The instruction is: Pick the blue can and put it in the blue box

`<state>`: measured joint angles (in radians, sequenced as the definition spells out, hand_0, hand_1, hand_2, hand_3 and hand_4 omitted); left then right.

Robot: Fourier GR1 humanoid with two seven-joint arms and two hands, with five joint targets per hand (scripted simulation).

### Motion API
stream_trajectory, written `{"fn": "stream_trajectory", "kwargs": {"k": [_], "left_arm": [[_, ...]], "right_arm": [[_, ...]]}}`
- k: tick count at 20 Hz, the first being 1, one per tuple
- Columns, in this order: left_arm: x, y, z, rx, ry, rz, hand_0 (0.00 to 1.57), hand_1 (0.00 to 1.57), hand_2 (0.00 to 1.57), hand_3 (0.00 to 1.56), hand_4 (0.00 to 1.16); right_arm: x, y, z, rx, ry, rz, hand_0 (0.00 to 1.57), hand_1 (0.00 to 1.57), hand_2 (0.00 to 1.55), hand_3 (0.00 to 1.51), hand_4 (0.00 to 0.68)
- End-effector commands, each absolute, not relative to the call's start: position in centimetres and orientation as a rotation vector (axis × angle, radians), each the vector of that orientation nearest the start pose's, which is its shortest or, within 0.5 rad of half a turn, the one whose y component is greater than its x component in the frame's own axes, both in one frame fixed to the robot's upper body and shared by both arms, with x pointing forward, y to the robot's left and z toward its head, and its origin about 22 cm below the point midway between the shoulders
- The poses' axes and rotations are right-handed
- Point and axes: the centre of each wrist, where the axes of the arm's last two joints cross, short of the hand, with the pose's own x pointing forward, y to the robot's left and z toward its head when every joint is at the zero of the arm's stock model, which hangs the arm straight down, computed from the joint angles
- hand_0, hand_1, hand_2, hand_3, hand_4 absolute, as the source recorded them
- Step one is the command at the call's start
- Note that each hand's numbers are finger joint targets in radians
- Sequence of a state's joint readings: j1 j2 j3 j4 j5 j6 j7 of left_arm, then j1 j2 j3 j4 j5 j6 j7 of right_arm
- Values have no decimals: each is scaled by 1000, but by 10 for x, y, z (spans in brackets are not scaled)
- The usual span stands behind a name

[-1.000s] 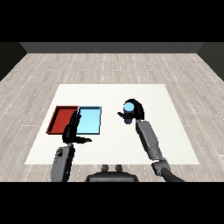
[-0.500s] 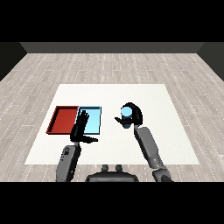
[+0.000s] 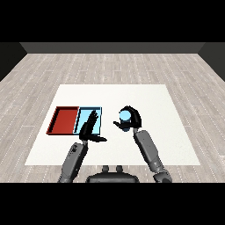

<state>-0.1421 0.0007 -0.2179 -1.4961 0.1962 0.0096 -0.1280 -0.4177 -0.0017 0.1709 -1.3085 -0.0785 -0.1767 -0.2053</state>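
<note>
Since a second ago, the right hand (image 3: 130,119) carried the blue can (image 3: 125,116) nearer the blue box (image 3: 89,119) — fingers curled round it, right of the box; placing remains. Left hand (image 3: 89,130) open.

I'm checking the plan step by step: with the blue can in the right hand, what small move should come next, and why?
Probably carry it further left. The right hand is curled round the blue can, which sits right of the blue tray, not over it. The left hand, fingers straight, lies across the tray from its near edge almost to its far edge.
</note>
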Motion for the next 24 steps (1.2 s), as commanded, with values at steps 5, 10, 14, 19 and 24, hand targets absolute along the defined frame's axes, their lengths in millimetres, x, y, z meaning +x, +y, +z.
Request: {"fn": "stream_trajectory", "kwargs": {"k": [5,10,14,19,24], "left_arm": [[280,122,14,-317,-1685,-123,0,0,0,0,0],[278,118,-7,-309,-1673,-131,0,0,0,0,0],[277,93,9,-355,-1619,-143,0,0,0,0,0],[290,100,-7,-332,-1645,-145,0,0,0,0,0],[284,96,-20,-342,-1625,-150,0,0,0,0,0]], "right_arm": [[315,-122,51,179,-1893,161,1444,1444,1451,1430,606],[316,-104,38,197,-1910,196,1426,1426,1461,1425,627],[315,-107,72,199,-1913,183,1437,1437,1463,1427,619],[309,-113,54,230,-1902,216,1436,1436,1463,1422,614],[303,-83,82,255,-1938,227,1427,1427,1457,1417,612]]}}
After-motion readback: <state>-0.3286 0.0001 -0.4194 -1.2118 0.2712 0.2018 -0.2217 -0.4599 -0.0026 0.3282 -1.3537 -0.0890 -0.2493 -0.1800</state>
